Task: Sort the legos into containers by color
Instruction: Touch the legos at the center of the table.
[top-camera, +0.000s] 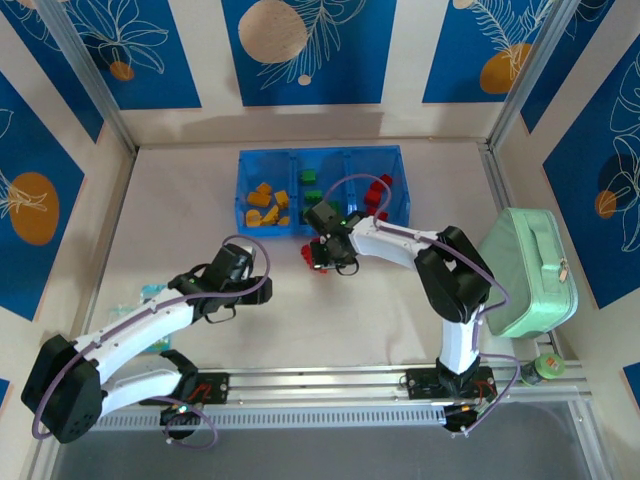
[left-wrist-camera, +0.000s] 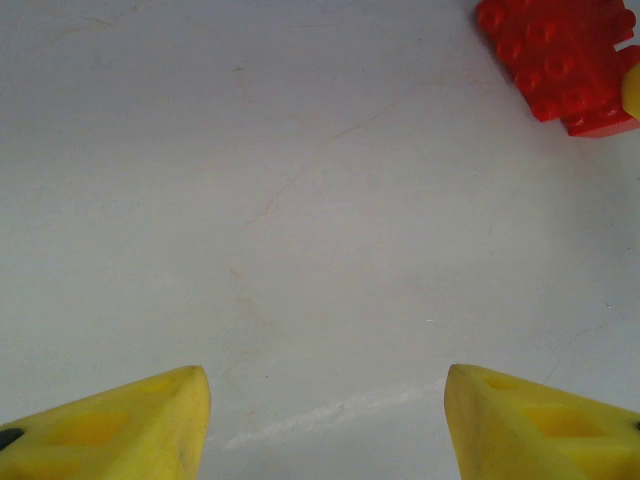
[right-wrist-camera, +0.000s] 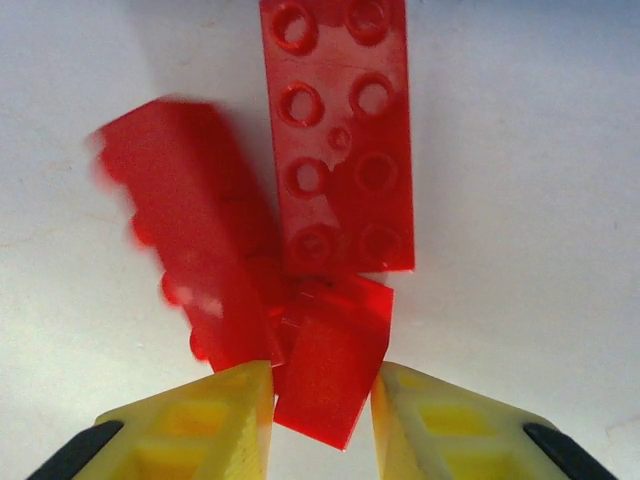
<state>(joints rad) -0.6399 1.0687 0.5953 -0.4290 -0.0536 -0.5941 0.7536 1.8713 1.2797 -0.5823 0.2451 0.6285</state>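
The right gripper (right-wrist-camera: 322, 375) is down on the table (top-camera: 180, 200). Its two yellow fingers (right-wrist-camera: 230, 420) are pressed against either side of a small red lego (right-wrist-camera: 335, 365). That piece sits tilted, and its long axis runs away from the fingertips, leaning a little to the right.

Touching its far end is a long red lego (right-wrist-camera: 340, 130). This one points straight away from the gripper, with eight rings in two rows facing up. To the left is a third red lego (right-wrist-camera: 190, 250), which is blurred. It lies on its side with its long axis slanting from upper left to lower right and its studs along the left edge.

From above, this red cluster (top-camera: 318, 258) sits just in front of the near wall of the blue tray (top-camera: 243, 190), below the middle compartment. The tray's long side runs left to right. It holds orange-yellow legos (top-camera: 268, 205) in the left compartment, green legos (top-camera: 312, 185) in the middle and red legos (top-camera: 380, 190) in the right.

The left gripper (left-wrist-camera: 325, 385) hangs over bare table with its fingers wide apart and nothing between them. The red cluster (left-wrist-camera: 560, 60) is ahead of it and off to the right. A mint-green case (top-camera: 530, 270) rests at the right edge, well apart from the tray.
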